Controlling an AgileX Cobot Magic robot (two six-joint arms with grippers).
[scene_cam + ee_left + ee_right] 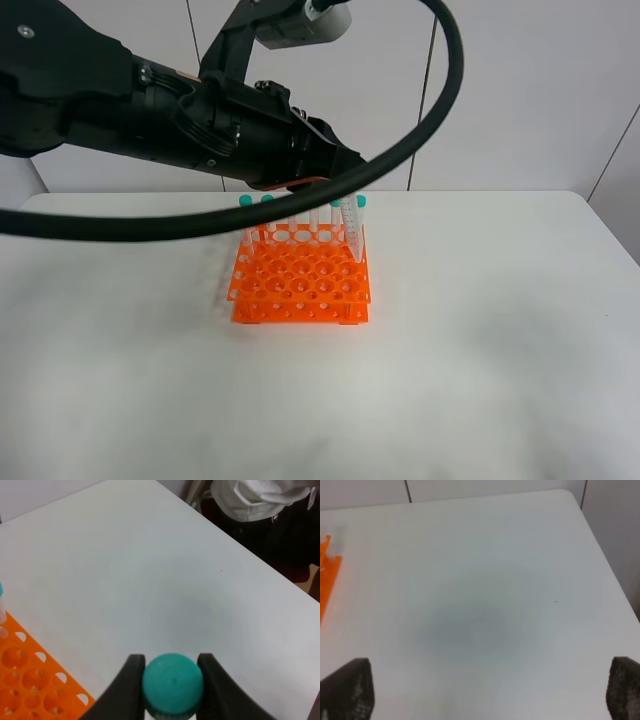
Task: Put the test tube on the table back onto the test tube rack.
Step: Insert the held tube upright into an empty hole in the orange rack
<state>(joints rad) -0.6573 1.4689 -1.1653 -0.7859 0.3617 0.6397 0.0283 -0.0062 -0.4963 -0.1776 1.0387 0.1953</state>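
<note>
My left gripper (170,660) pinches the tube (351,228) just below its cap, tilted at the rack's (300,290) right edge; my right gripper (485,687) hangs spread, empty. I'd straighten the tube over a free hole, then lower it slowly.

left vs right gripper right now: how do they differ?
The left gripper is shut on the test tube just below its teal cap; the right gripper is wide open with nothing between its fingers. The left gripper sits close beside the test tube rack; the right gripper hangs over bare table, with the rack only at the edge of its view. Both have dark fingers.
</note>
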